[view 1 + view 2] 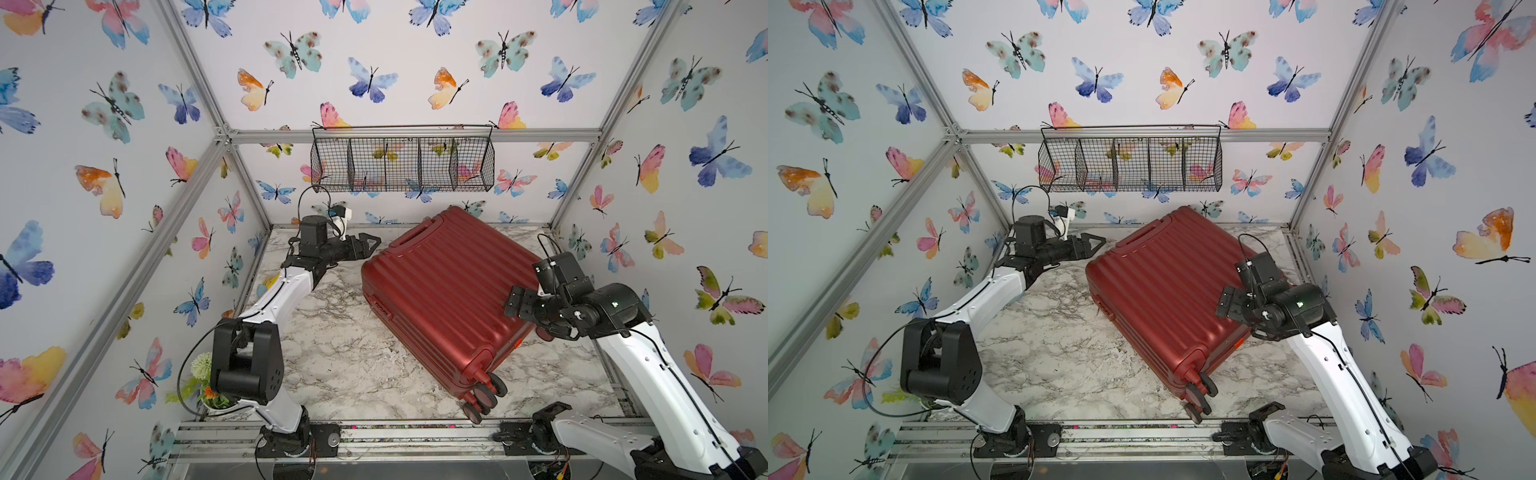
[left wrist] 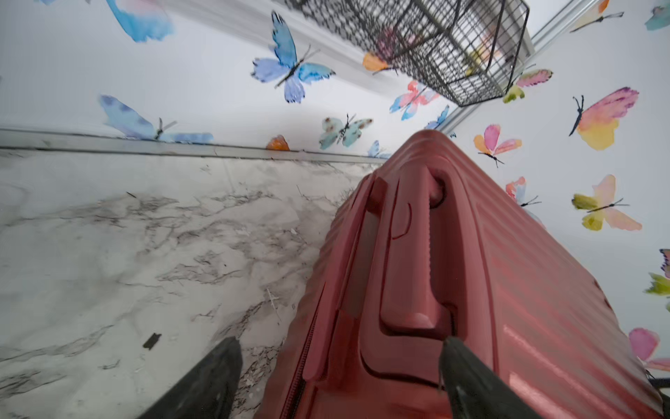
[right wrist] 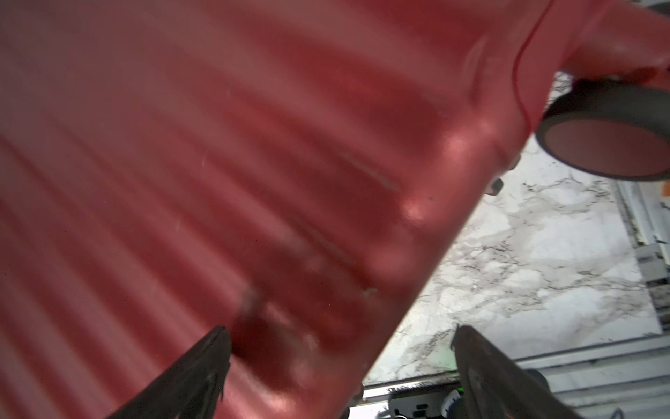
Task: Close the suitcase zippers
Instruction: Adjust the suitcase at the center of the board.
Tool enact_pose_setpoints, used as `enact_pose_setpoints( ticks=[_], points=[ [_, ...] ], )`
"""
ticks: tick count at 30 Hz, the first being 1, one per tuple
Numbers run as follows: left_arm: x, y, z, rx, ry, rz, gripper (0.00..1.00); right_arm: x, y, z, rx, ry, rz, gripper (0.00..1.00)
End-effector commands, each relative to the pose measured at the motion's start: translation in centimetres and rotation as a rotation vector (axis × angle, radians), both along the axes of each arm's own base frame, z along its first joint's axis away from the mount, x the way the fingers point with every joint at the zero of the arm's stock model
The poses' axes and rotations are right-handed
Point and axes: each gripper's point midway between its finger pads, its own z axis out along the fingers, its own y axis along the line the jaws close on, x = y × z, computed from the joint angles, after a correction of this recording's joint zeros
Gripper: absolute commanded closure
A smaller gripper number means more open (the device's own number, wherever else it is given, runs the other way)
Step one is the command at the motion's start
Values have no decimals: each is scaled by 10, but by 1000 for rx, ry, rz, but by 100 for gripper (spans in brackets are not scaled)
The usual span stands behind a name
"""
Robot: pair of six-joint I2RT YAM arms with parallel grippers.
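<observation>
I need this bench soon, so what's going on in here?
Two robot arms are working on a red suitcase that lies shut on the table. The left gripper is open by its handle. The right gripper is open over the opposite side. Neither holds anything. I can't make out the zipper pulls.

Before me, the white marbled surface (image 1: 332,357) carries the suitcase (image 1: 449,291) on its broad side, right of centre; a small plant (image 1: 203,384) sits lower left.
</observation>
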Motion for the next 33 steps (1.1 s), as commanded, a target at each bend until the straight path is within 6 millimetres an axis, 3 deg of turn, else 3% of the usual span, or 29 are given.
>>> enact_pose_setpoints(
  ticks=[1,3,5,8,11,15,21,25,29,31,32,33],
  points=[
    [-21,-33,16,-74,-27,-164,15,-1,22,-25,98,73,25,2],
    [-32,-40,9,-87,-16,-191,16,-2,38,-39,171,125,48,2],
    [-40,-39,3,-82,-7,-190,17,-3,40,-48,195,135,19,2],
    [-53,-40,-3,-116,6,-212,21,11,62,-53,284,102,74,1],
    [-78,-48,-17,-148,61,-282,25,30,74,-65,237,142,141,1],
    [-138,-58,-44,-152,158,-363,30,79,82,-52,150,15,206,0],
    [-231,-63,-75,-130,244,-411,31,140,103,-52,102,-6,285,0],
    [-282,-92,-54,-134,206,-460,31,174,123,-51,110,-33,342,0],
    [-308,-103,-2,-212,133,-510,30,187,139,-59,122,0,423,1],
    [-314,-101,18,-197,81,-541,28,187,133,-55,83,-4,428,1],
    [-306,-95,22,-134,51,-493,27,186,124,-46,43,-17,407,1],
    [-285,-80,17,-27,43,-358,24,182,113,-34,4,-37,385,2]
  ],
)
